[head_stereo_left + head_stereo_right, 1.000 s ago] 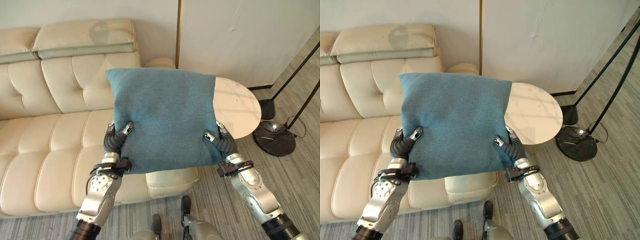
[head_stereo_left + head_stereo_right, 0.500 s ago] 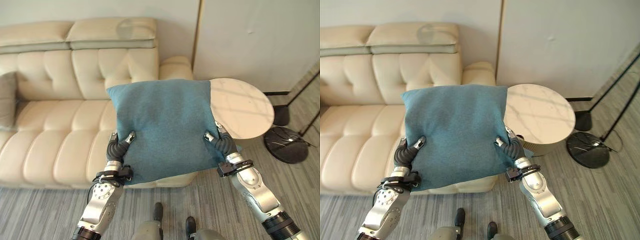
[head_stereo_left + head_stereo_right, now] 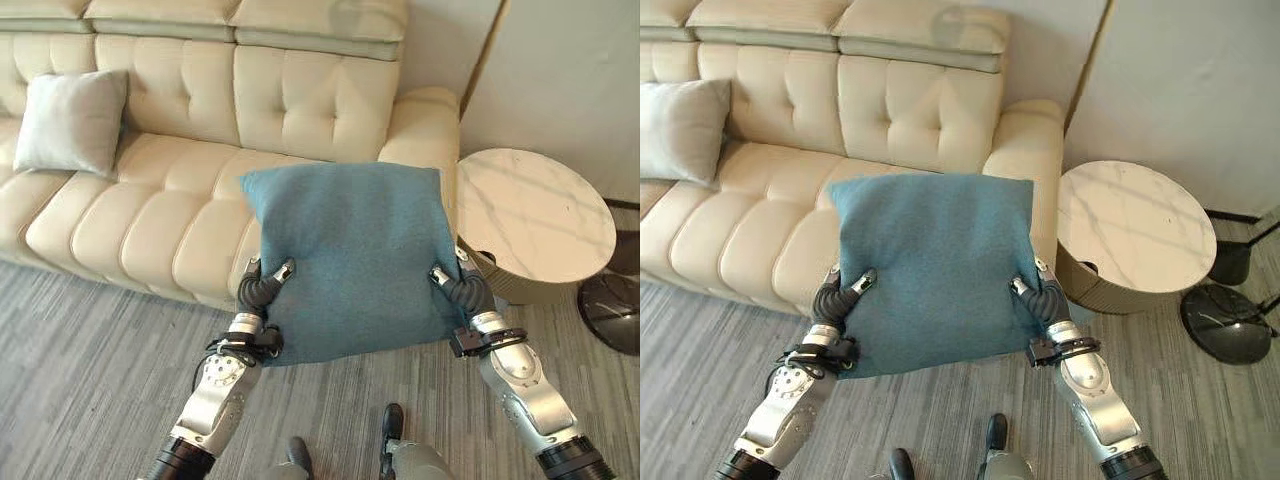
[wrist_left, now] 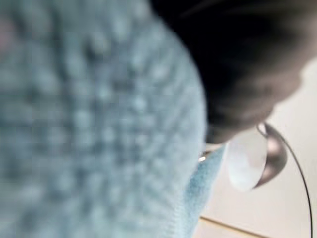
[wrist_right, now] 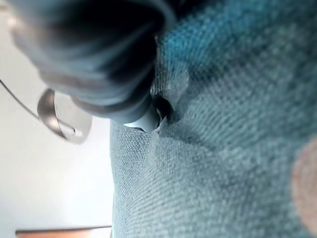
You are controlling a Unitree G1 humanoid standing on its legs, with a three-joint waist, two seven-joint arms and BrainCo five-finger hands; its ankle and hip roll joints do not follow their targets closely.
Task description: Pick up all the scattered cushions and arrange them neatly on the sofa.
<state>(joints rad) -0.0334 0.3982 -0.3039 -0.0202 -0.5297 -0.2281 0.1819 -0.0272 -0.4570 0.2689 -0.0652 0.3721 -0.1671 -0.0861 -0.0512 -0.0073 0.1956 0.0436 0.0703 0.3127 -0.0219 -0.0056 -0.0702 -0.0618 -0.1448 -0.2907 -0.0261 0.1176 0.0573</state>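
Up close the wrist views show the blue cushion's (image 3: 350,255) coarse knit weave, while from the head it hangs square and flat before the tufted cream leather sofa (image 3: 180,190), pinched at its side edges by the left hand (image 3: 262,288) and right hand (image 3: 462,292).

Bare sofa seat (image 3: 150,215) beside grey cushion (image 3: 70,122)

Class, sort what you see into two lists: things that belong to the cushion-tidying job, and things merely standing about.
Belonging to the job:
blue cushion, pinched by left hand and right hand
grey cushion on the sofa
sofa

Standing about:
round side table
lamp base
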